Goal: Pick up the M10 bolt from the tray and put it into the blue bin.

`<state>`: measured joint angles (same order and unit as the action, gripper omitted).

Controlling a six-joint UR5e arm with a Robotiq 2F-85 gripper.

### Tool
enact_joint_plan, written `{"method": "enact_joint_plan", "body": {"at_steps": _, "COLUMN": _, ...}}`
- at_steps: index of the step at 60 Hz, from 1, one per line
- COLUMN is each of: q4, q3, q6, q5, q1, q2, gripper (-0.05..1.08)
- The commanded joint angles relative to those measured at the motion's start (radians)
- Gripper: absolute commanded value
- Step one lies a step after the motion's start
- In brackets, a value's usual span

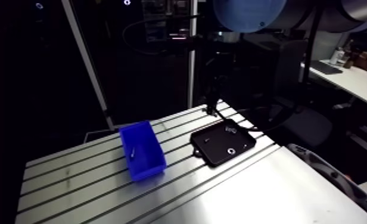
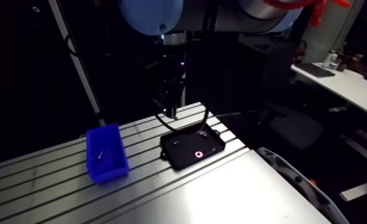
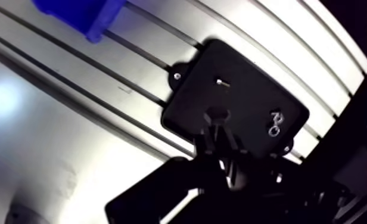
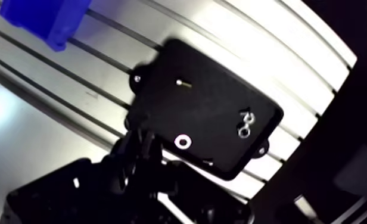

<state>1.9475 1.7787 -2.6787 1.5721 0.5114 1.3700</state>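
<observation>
Arm view: found a slotted aluminium bench (image 1: pixel 72 179) carrying a blue bin (image 1: pixel 143 152) and, beside it but apart, a flat black tray (image 1: pixel 212 150). Saw a slim grey bolt (image 1: pixel 132 152) lying inside the bin, on its floor near the side away from the tray. Noted on the tray a pale washer (image 1: pixel 230 151) near the edge closest to the camera, a small screw (image 1: pixel 207 140) toward the bin side, and a pair of small rings (image 1: pixel 230 128) near the far edge. Spotted the pincer (image 1: pixel 211 110) hanging straight down over the tray's far edge, clear of the bin. Too small and dark here to judge its grip.

Wrist view: looked down on the tray lying skewed across the bench slots, with a corner of the bin well ahead of the pincer and off to one side. Made out the small screw ahead of the pincer, toward the tray's middle, and the pair of rings touching each other near one corner. Caught the washer just beside the pincer in one eye, hidden behind it in the other. Read the pincer as closed, tips drawn together above the tray, nothing seen held between them. Saw no part of the bin's inside from this view.
</observation>
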Motion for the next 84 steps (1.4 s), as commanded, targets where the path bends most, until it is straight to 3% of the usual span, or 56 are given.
{"method": "enact_joint_plan", "body": {"at_steps": 1, "q4": -0.082, "q3": -0.072, "q6": -0.437, "q5": -0.048, "q1": -0.059, "q2": 0.007, "gripper": 1.07}}
{"method": "enact_joint_plan", "body": {"at_steps": 4, "q4": -0.108, "q3": -0.088, "q6": -0.494, "q5": -0.051, "q1": -0.068, "q2": 0.007, "gripper": 1.07}}
{"method": "enact_joint_plan", "body": {"at_steps": 11, "q4": -0.144, "q3": -0.129, "q6": -0.643, "q5": -0.078, "q1": -0.1, "q2": -0.002, "gripper": 1.07}}
{"method": "enact_joint_plan", "body": {"at_steps": 16, "q4": -0.143, "q3": -0.139, "q6": -0.696, "q5": -0.08, "q1": -0.131, "q2": -0.007, "gripper": 1.07}}
{"method": "enact_joint_plan", "body": {"at_steps": 24, "q4": -0.14, "q3": -0.144, "q6": -0.776, "q5": -0.071, "q1": -0.171, "q2": -0.03, "gripper": 1.06}}
{"method": "enact_joint_plan", "body": {"at_steps": 46, "q4": -0.094, "q3": -0.147, "q6": -0.773, "q5": -0.067, "q1": -0.21, "q2": -0.094, "gripper": 1.06}}
{"method": "enact_joint_plan", "body": {"at_steps": 64, "q4": -0.06, "q3": -0.146, "q6": -0.684, "q5": -0.063, "q1": -0.318, "q2": -0.13, "gripper": 1.05}}
{"method": "enact_joint_plan", "body": {"at_steps": 74, "q4": -0.057, "q3": -0.136, "q6": -0.664, "q5": -0.065, "q1": -0.329, "q2": -0.143, "gripper": 1.05}}
{"method": "enact_joint_plan", "body": {"at_steps": 84, "q4": -0.014, "q3": -0.125, "q6": -0.642, "q5": -0.046, "q1": -0.332, "q2": -0.18, "gripper": 1.05}}
